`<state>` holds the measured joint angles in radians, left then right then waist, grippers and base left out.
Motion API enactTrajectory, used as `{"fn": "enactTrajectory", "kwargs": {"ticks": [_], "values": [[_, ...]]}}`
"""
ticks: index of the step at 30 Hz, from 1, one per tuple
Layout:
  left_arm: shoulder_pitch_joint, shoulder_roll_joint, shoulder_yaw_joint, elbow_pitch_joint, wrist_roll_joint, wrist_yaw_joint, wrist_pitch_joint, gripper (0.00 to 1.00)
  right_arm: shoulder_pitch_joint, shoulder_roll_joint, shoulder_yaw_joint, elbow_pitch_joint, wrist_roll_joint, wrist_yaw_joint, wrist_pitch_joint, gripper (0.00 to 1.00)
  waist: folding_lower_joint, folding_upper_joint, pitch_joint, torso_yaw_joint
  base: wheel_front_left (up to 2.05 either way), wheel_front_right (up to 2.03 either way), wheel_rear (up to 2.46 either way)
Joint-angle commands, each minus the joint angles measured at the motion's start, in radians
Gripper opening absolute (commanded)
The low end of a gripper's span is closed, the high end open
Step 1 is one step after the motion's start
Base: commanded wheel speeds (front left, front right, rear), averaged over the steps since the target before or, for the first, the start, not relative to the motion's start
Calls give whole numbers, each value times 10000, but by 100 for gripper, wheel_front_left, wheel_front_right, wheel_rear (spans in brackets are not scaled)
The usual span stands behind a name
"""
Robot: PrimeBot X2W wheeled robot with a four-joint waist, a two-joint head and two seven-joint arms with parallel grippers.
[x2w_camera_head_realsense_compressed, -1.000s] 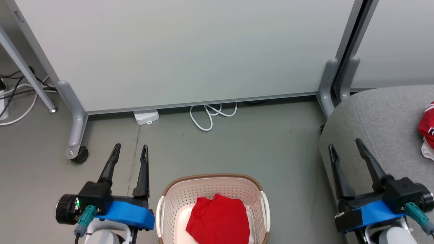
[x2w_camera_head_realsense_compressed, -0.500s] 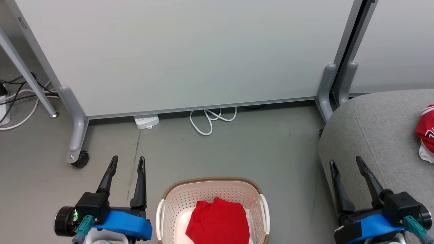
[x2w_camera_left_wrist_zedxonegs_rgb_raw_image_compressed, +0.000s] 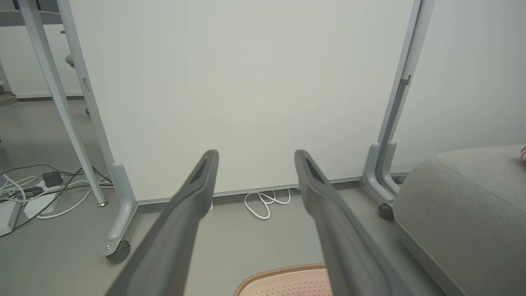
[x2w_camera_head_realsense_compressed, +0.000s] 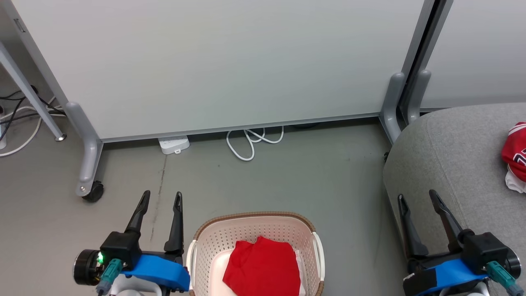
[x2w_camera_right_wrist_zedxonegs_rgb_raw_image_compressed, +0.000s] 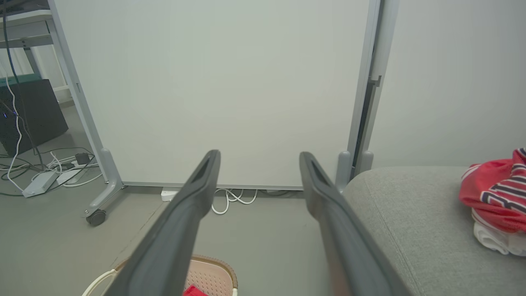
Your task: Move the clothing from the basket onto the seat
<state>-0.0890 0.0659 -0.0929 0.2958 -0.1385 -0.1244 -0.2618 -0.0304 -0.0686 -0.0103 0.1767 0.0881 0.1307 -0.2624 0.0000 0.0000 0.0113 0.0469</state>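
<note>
- Left claw [x2w_camera_head_realsense_compressed: 162, 194] hangs spread and empty just left of the basket [x2w_camera_head_realsense_compressed: 254, 214], its fingers pointing up the head view over the floor [x2w_camera_head_realsense_compressed: 287, 181]
- Right claw [x2w_camera_head_realsense_compressed: 416, 195] is likewise spread with nothing between its fingers, poised at the near edge of the seat [x2w_camera_head_realsense_compressed: 452, 156] — apart from the basket
- We see the plain red garment [x2w_camera_head_realsense_compressed: 263, 267] lying crumpled in the basket; nothing touches it
- We see the striped jersey [x2w_camera_head_realsense_compressed: 514, 150] already on the seat, far to the right, resting over a bit of white cloth [x2w_camera_head_realsense_compressed: 515, 185]
- We judge the task about half done: one garment placed, one yet to fetch; the step in hand is the start of the second pick — neither claw has begun to reach in
- Next, we think, a claw must swing over the basket mouth, tip down and descend between the walls, then close on a raised fold near the middle of the red heap; the left claw sits nearer, though the right is on the seat's side for the carry
- We would lift high enough for the hanging cloth to clear the rim, lest the light basket drag or tip, then travel right and let go over open grey fabric beside the jersey
</note>
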Motion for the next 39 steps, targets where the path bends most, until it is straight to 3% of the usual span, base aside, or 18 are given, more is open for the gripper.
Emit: {"fn": "enactTrajectory", "kwargs": {"ticks": [1, 16, 27, 39], "values": [[-147, 0, -51, 35, 73, -77, -45, 100, -77, 4, -17, 2, 14, 1, -38, 100, 0, 0, 55, -30, 0, 0, 0], [-3015, 1119, -3025, 2471, -523, -63, -38, 100, -1652, -132, 397, -368, -109, 1, -38, 100, 0, 0, 2305, -940, 0, 0, 0], [-5588, 2090, -6183, 4848, -1267, -65, -38, 100, -3251, -5, 755, -754, -184, 1, -38, 100, 0, 0, 4721, -1730, 0, 0, 0], [-7856, 2724, -9798, 6945, -2180, -64, 294, 100, -4987, 131, 1358, -1000, -209, 1, -38, 100, 0, 0, 6971, -2320, 0, 0, 0]]}}
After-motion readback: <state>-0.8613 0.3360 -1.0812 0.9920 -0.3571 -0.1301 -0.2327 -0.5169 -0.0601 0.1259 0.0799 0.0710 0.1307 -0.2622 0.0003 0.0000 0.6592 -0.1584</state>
